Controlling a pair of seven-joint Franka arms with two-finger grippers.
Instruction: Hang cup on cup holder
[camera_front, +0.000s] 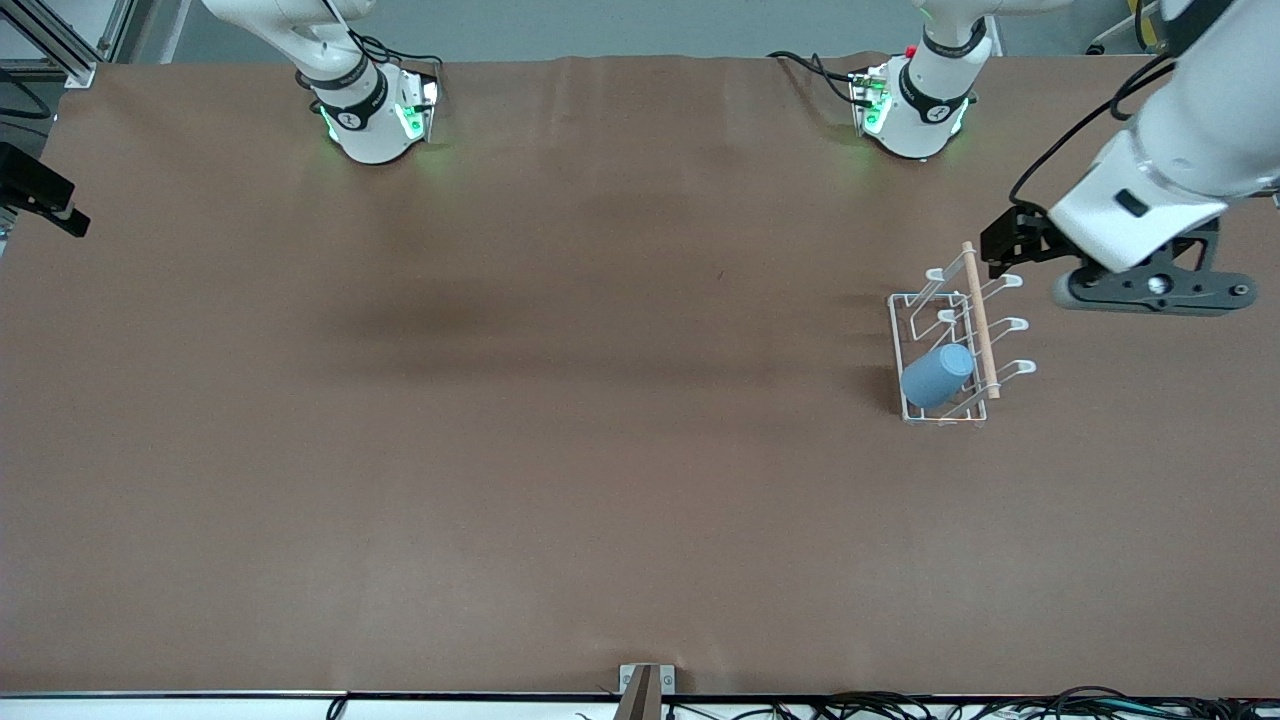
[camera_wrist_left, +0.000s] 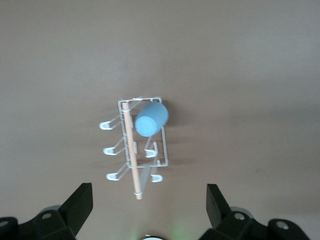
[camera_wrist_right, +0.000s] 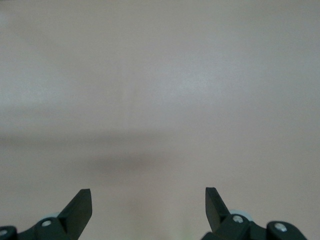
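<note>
Hanging done: cup (camera_front: 937, 375) on cup holder (camera_front: 958, 340), six o'clock end. Left claw (camera_wrist_left: 149, 204) spread overhead, right claw (camera_wrist_right: 148, 206) spread, waiting. Next, retreating.

From my right wrist camera I see only the right gripper (camera_wrist_right: 148, 210) and the table (camera_wrist_right: 160, 90) under it. The two black fingertips (camera_wrist_right: 80, 207) come up from the edge of the picture and stand wide apart, with nothing between them. Each finger narrows to a point, and near its base I can see a small round pale part, like a screw or a pin. The table surface is plain, of a pale brown colour, and looks smooth. A soft darker band, a shadow, runs across the surface a little above the fingertips. The gripper touches nothing and hangs above the table.
</note>
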